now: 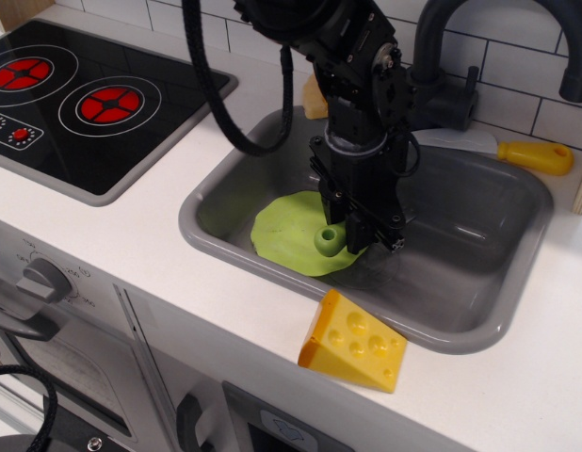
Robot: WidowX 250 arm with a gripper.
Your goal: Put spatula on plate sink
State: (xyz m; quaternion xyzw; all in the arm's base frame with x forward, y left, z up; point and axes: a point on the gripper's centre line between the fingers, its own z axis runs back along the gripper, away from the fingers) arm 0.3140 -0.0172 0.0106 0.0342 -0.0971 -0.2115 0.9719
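The lime-green plate lies flat in the left part of the grey sink. My gripper is lowered into the sink over the plate's right edge. It is shut on the spatula, whose round green handle end pokes out to the left just above the plate. The spatula's grey head is hidden behind the gripper. I cannot tell whether the spatula touches the plate.
A yellow cheese wedge sits on the counter at the sink's front rim. A yellow-handled knife lies behind the sink beside the dark faucet. A pizza slice is partly hidden behind the arm. The black stovetop is at left.
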